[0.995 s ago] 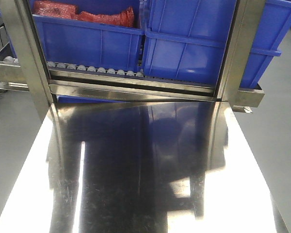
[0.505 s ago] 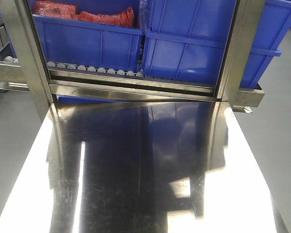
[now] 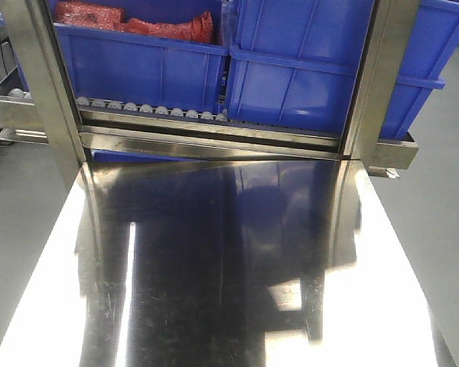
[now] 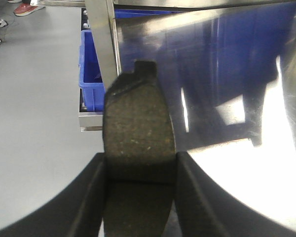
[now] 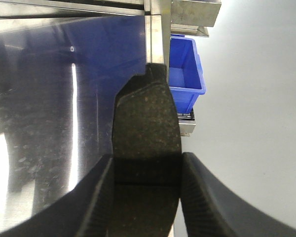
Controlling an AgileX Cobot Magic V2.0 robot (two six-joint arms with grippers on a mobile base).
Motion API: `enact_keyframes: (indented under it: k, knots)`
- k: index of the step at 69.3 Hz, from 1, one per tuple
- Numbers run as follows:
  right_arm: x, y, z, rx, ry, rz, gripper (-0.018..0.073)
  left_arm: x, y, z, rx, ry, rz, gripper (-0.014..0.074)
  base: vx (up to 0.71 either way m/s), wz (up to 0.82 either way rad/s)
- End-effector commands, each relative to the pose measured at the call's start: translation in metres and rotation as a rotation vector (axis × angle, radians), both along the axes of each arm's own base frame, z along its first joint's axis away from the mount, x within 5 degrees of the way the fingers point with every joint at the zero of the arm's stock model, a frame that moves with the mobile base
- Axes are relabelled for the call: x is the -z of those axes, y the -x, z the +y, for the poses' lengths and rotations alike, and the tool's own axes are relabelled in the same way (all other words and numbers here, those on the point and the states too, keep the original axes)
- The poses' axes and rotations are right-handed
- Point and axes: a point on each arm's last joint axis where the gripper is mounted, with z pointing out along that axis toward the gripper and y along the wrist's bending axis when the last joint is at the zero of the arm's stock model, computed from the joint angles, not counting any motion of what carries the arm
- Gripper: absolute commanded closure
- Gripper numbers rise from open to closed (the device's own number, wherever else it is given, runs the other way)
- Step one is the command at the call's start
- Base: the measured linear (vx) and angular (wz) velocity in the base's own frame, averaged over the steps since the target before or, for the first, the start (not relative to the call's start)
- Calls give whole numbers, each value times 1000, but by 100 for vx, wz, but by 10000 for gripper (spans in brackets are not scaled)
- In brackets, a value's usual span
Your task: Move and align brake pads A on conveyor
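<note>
Nothing on the table [image 3: 214, 267] is seen to have moved since the earlier front views, bar a slight shift of the whole view. A pad [image 4: 138, 123] is clamped across its width between the fingers of the left gripper [image 4: 140, 165] over the table's left edge, a second pad [image 5: 145, 123] likewise in the right gripper [image 5: 145, 168] over the right edge; a roller conveyor is seen beyond the table. Both pads are judged stiff, dense and rough-faced, so a firm hold on the side edges is judged unlikely to slip.
</note>
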Motion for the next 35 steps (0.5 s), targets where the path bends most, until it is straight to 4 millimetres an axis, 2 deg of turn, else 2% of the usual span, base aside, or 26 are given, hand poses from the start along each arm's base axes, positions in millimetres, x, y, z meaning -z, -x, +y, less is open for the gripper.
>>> enact_keyframes:
  k: [1, 20, 35]
  knots:
    - [-15, -4, -1, 2, 9, -108, 564, -14, -4, -1, 6, 13, -107, 603, -1, 4]
    - [-15, -4, -1, 2, 8, -110, 564, -14, -4, -1, 6, 13, -107, 603, -4, 15]
    - [-15, -4, -1, 2, 8, -110, 564, -14, -4, -1, 6, 13, -107, 603, -9, 39]
